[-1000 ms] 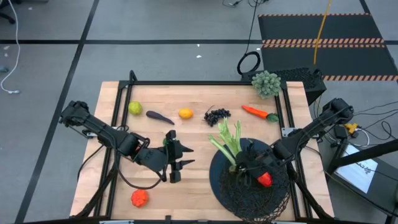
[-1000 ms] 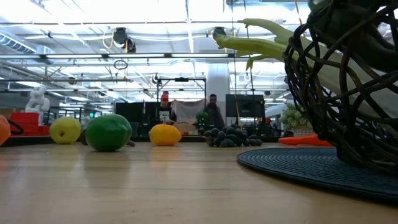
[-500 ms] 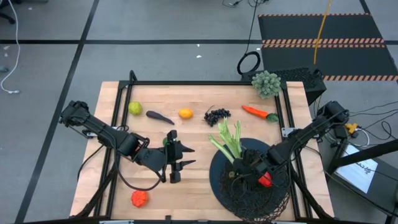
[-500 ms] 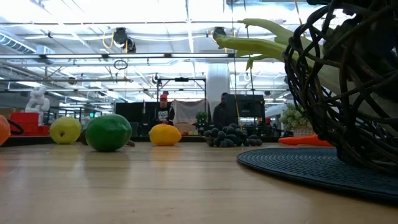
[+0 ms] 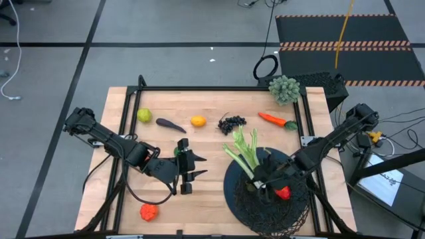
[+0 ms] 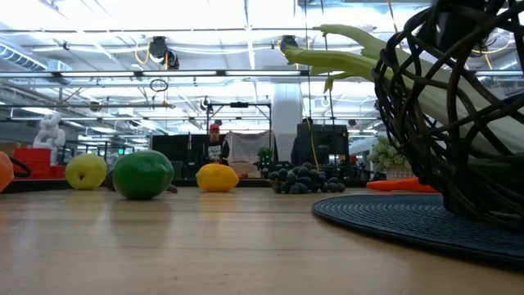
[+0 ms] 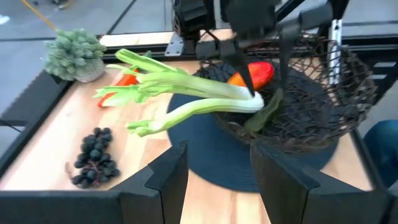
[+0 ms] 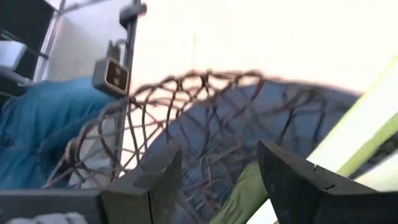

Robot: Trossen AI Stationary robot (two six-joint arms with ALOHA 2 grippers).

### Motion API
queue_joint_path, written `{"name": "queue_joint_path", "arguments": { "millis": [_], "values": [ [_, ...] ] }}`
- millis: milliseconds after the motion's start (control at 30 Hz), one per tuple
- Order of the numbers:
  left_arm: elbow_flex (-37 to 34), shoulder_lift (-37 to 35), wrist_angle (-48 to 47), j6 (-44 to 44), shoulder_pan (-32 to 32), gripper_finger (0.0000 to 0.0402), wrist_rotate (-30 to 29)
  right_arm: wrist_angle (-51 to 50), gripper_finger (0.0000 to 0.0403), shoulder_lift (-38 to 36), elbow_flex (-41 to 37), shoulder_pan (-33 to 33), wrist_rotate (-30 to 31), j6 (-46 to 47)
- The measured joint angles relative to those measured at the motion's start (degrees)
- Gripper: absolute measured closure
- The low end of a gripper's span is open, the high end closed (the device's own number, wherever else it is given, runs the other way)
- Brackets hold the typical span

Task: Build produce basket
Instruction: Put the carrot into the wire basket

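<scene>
the right gripper (image 5: 260, 183), jaws parted and empty, hangs inside the basket (image 5: 292, 216) over the celery stalk (image 5: 243, 157), which leans on its rim. beside the basket waits the left gripper (image 5: 188, 175), jaws apart, empty.

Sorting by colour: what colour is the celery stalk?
Celery stalk: green shading to white, clearest in left wrist view.

My left arm reaches in from the left edge of the high view, its left gripper (image 5: 188, 174) sitting just left of centre, fingers parted with nothing between them. My right arm comes in from the right edge, its right gripper (image 5: 257, 185) lower right of centre, fingers spread apart and empty.
</scene>
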Motion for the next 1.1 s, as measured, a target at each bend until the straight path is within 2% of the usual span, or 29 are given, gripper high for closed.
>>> {"name": "queue_joint_path", "arguments": {
  "millis": [233,367,567,767,1100],
  "values": [
    [0.0,0.0,-2.4,0.4,0.8,0.0229,-4.3,0.0,0.0206,-6.9,0.0,3.0,15.1,-9.8],
    [0.0,0.0,-5.5,-1.0,1.9,0.0229,-4.7,0.0,0.0206,-9.8,0.0,4.7,21.0,-13.4],
    [0.0,0.0,-10.3,-3.1,3.7,0.0229,-4.7,0.0,0.0206,-12.7,0.0,5.1,22.3,-16.8],
    [0.0,0.0,-10.7,-1.4,4.8,0.0229,-4.7,0.0,0.0206,-15.5,0.0,4.2,22.7,-19.2],
    [0.0,-0.1,-12.3,1.3,6.1,0.0229,-4.6,-0.7,0.0206,-22.1,0.0,2.5,37.6,-22.7]
  ]
}}
